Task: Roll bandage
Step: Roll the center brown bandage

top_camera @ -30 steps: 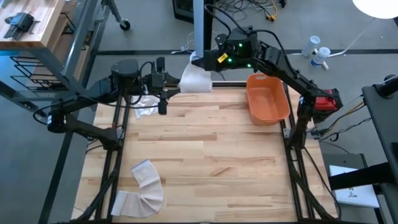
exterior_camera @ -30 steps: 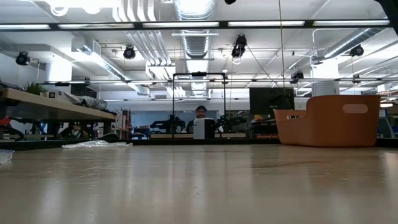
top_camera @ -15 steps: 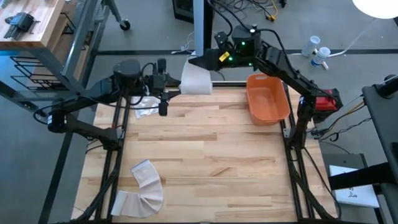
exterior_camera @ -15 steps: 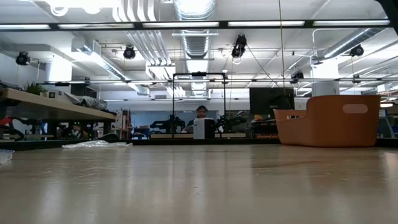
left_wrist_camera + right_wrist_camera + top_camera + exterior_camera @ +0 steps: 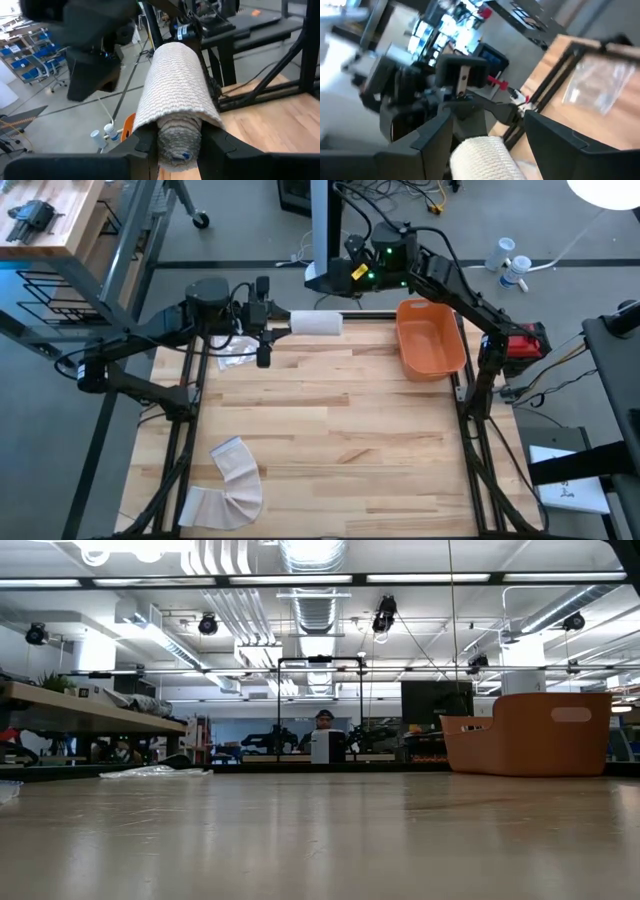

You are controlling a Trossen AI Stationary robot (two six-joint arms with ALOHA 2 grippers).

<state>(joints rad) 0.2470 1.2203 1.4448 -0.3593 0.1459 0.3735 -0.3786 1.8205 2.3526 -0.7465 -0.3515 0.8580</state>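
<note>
A white knitted bandage roll (image 5: pixel 316 323) hangs level over the table's far edge. My left gripper (image 5: pixel 284 322) is shut on its left end. In the left wrist view the roll (image 5: pixel 175 85) runs away from my left gripper (image 5: pixel 179 152). My right gripper (image 5: pixel 322 278) hovers open just beyond the roll on the far side. In its own wrist view its fingers (image 5: pixel 437 142) stand wide on either side of the roll's end (image 5: pixel 482 155), and they touch nothing. The low view shows neither gripper. My left gripper pinches the roll's near end (image 5: pixel 165 142) between its two fingers, one on each side of the coil. The fingers come level from the table's left and lie along the roll. The roll sticks straight out from them toward the right, lifted clear of the table.
An orange bin (image 5: pixel 430 338) stands at the far right of the table. A clear plastic bag (image 5: pixel 235 350) lies under the left arm. A second, unrolled bandage (image 5: pixel 232 480) lies at the near left corner. The middle of the wooden table (image 5: pixel 340 430) is bare.
A wide loose flap of bandage reached from the roll up to my right gripper. It now lies wound onto the roll, which shows as a compact cylinder. My right gripper has turned at the wrist and no longer has the flap. My left gripper has kept still.
</note>
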